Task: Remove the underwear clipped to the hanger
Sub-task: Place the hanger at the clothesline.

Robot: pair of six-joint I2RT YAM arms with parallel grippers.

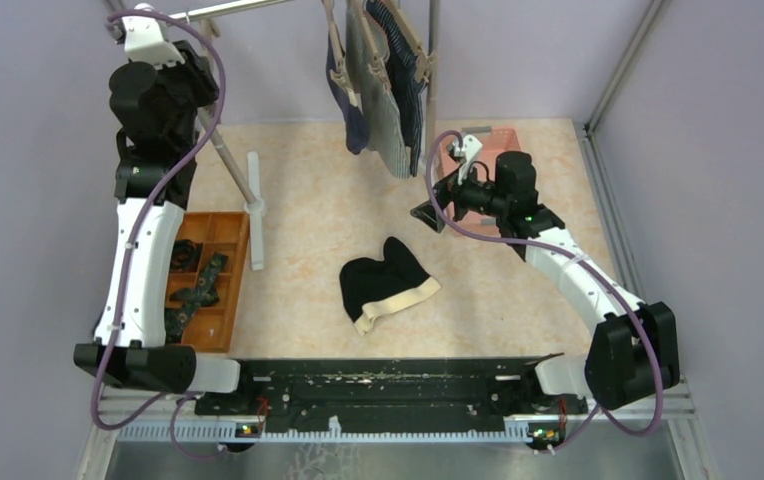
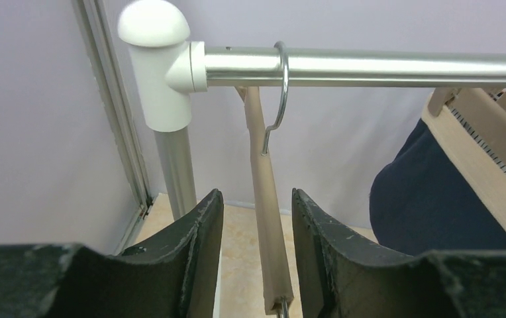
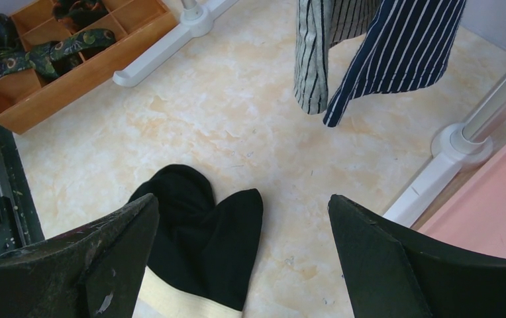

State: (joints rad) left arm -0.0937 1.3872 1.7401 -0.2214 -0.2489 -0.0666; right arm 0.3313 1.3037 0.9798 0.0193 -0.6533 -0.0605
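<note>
The black pair of underwear [image 1: 383, 285] with the beige waistband lies flat on the table [image 1: 308, 180], about in the middle, free of any hanger. The other three hang from the rail [image 2: 369, 66] at the back, pressed close together: the navy pair [image 1: 343, 110] on the left, the grey-white striped pair [image 1: 383, 120] in the middle, and the dark-blue pinstriped pair [image 1: 410, 95] on the right. Each is clipped in a wooden hanger.

The right gripper [image 3: 244, 265] hovers above the table just right of the black pair, below the hanging garments. Its jaws are spread wide with nothing between them.

The left gripper [image 2: 257, 195] is raised to the left end of the rail. Its fingers [image 2: 204, 225] stand partly apart on either side of a bare wooden hanger [image 2: 267, 218] that hangs by its metal hook. There is a gap on both sides, so it grips nothing.

At the left edge of the table sits a wooden divided tray [image 1: 238, 250] holding small dark rolled bundles. A pink basket [image 1: 498, 140] stands at the back right, behind the right arm.
</note>
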